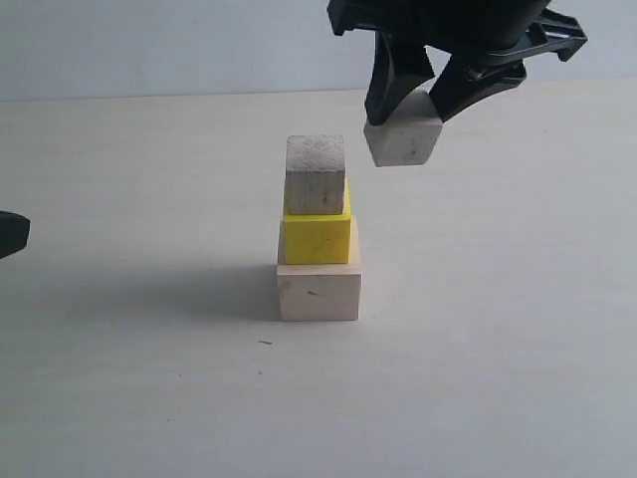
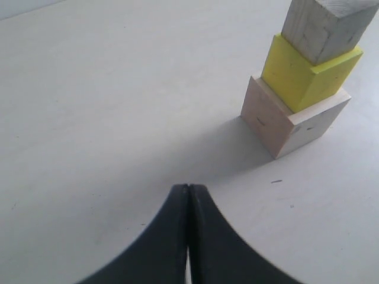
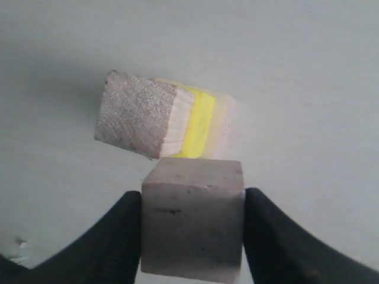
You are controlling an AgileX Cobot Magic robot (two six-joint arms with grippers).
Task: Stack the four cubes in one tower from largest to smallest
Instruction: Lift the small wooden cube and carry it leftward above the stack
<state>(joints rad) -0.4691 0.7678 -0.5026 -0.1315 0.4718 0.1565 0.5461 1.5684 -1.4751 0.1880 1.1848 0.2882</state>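
Observation:
A tower of three stands mid-table: the large pale wood cube [image 1: 318, 291] at the bottom, the yellow cube [image 1: 317, 237] on it, a bare wood cube [image 1: 316, 174] on top. The same stack shows in the left wrist view, with pale cube [image 2: 284, 121], yellow cube [image 2: 305, 74] and wood cube [image 2: 323, 26]. My right gripper [image 1: 410, 108] hangs in the air up and to the right of the stack, shut on the smallest bare wood cube [image 1: 403, 137], which fills the space between its fingers [image 3: 192, 228]. The left gripper [image 2: 188, 190] is shut and empty, high over the table, well away from the stack.
The pale tabletop [image 1: 498, 378] stretches all round the stack. A dark tip of the left arm [image 1: 12, 234] shows at the left edge of the exterior view. A small dark mark [image 1: 265, 343] lies on the table in front of the stack.

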